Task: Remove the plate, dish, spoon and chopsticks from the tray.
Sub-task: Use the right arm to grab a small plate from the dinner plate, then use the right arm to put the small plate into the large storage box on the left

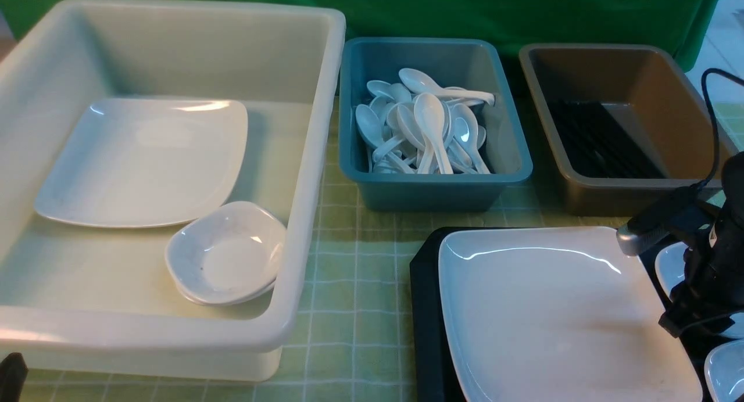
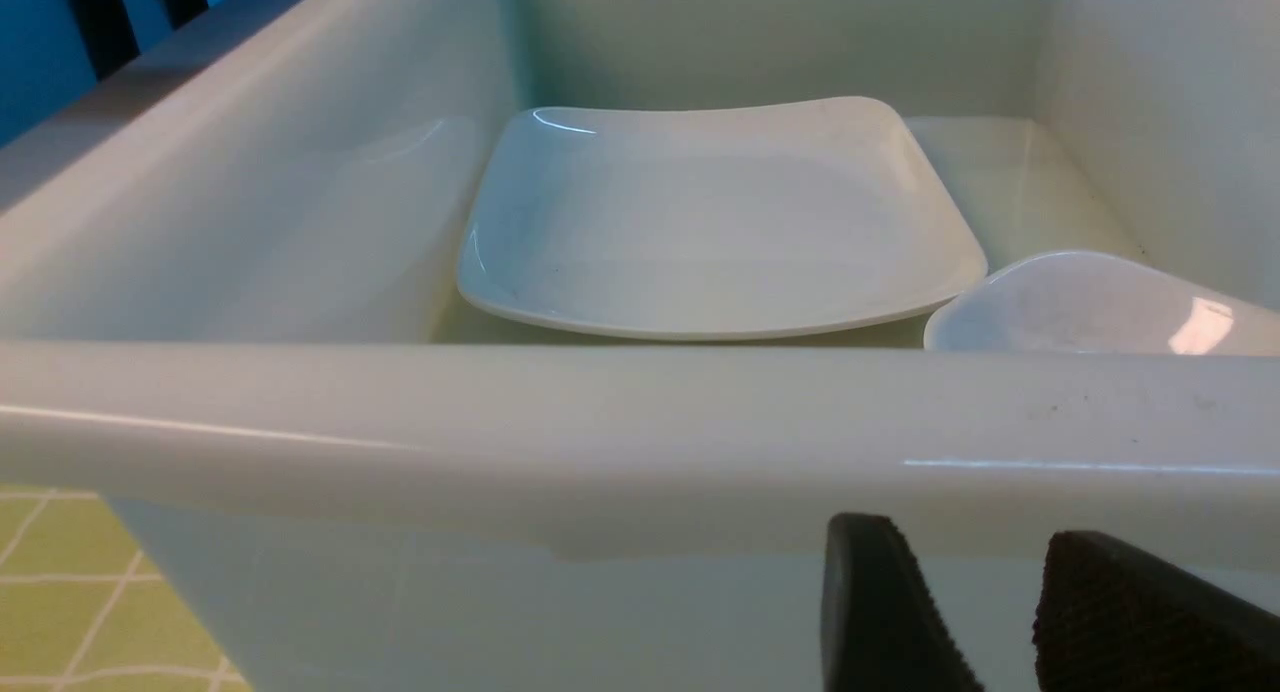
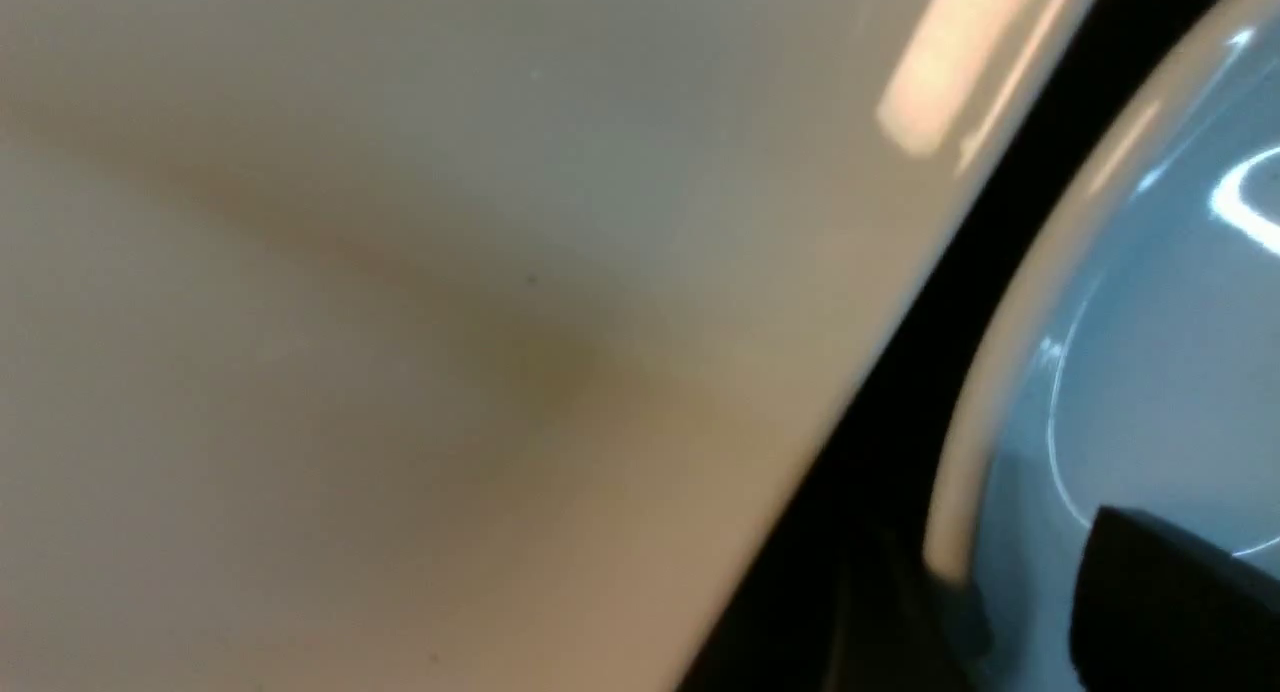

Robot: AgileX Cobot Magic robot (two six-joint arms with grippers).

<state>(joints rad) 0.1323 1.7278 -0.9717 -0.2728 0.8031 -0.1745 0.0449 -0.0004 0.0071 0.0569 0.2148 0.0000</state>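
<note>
One large white plate point(image 1: 552, 315) lay on the dark tray point(image 1: 427, 320) at the near right of the desk point(image 1: 354, 309), with a small dish point(image 1: 671, 265) just beside it on the right. The right arm point(image 1: 712, 257) hung over that dish; the right jaws were part open. The left jaws stood apart and empty, just before the near wall of the white tub point(image 1: 317, 158) at the left. Farther back, white spoons point(image 1: 430, 129) lay in the teal tub point(image 1: 436, 190) and black chopsticks point(image 1: 598, 140) lay in the brown tub point(image 1: 616, 196).
</note>
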